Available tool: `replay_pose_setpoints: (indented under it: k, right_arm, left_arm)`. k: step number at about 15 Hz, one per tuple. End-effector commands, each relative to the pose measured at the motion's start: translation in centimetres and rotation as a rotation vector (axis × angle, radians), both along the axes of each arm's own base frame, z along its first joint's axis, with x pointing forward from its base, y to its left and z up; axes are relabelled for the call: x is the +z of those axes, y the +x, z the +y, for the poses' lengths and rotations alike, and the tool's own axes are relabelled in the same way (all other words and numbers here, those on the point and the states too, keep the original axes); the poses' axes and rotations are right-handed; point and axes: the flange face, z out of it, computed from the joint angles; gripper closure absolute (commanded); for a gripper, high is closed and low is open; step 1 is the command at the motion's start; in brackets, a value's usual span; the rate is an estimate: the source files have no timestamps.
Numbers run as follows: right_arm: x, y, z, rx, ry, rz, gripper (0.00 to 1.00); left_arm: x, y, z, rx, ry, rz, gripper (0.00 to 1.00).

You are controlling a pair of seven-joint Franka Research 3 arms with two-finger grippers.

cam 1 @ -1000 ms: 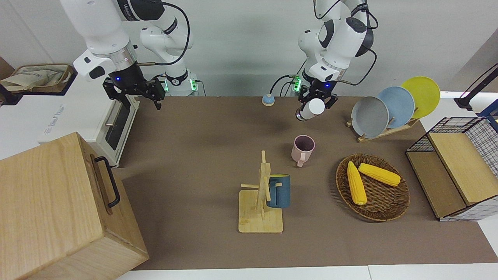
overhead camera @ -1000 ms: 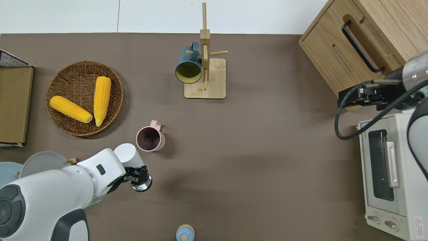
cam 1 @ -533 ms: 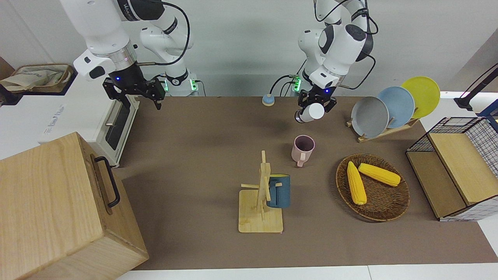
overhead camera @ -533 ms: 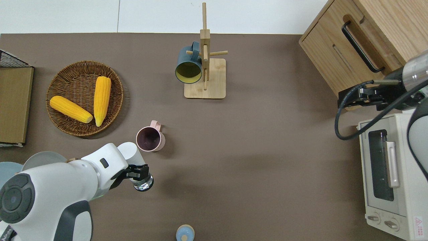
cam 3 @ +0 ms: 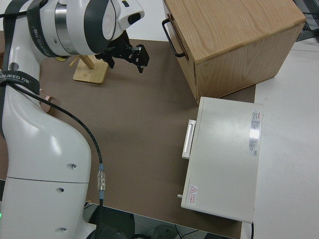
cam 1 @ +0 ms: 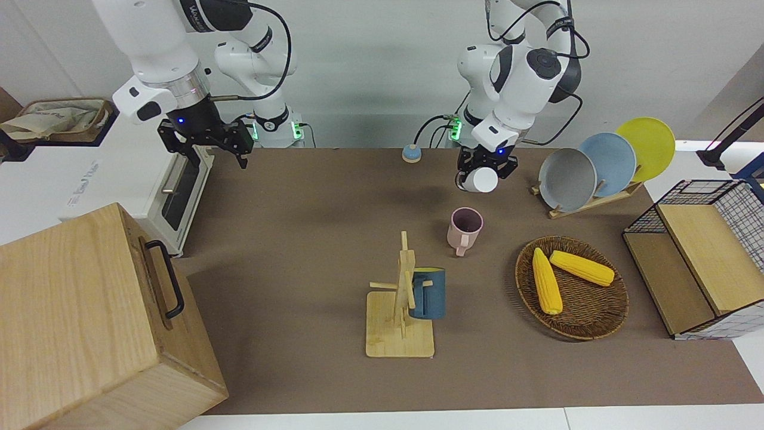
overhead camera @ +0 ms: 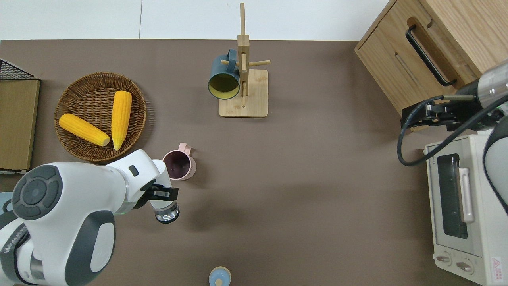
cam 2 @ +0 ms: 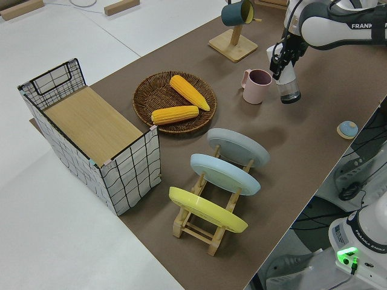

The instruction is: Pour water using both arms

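The left gripper (overhead camera: 163, 195) pinches a clear, white-capped cylindrical bottle (overhead camera: 166, 210), now nearly upright rather than tilted, just beside the matte pink mug (overhead camera: 178, 165). The right gripper (cam 1: 206, 142), parked, has its fingers spread.

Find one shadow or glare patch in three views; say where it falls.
Overhead view: soft shadow on the brown mat beside the bottle in the left gripper. Right side view: glare on the oven's label. Front view: the wooden box shades the mat beside it.
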Motion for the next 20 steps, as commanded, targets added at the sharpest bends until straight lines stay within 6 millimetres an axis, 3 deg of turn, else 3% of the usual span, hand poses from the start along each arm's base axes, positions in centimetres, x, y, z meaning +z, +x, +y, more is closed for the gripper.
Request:
replay_pose_setpoints:
  k: [1, 10, 20]
  right_arm:
    - [0.0, -0.6, -0.2, 0.008, 0.016, 0.004, 0.009]
    - [0.1, -0.7, -0.2, 0.008, 0.016, 0.002, 0.007]
    - [0.1, -0.7, -0.2, 0.008, 0.016, 0.002, 0.007]
  left_arm:
    - [1.3, 1.0, -0.7, 0.004, 0.038, 0.036, 1.0]
    - [0.6, -0.3, -2.0, -0.028, 0.09, 0.119, 1.0]
    - [0.5, -0.6, -1.7, -0.034, 0.122, 0.145, 1.0]
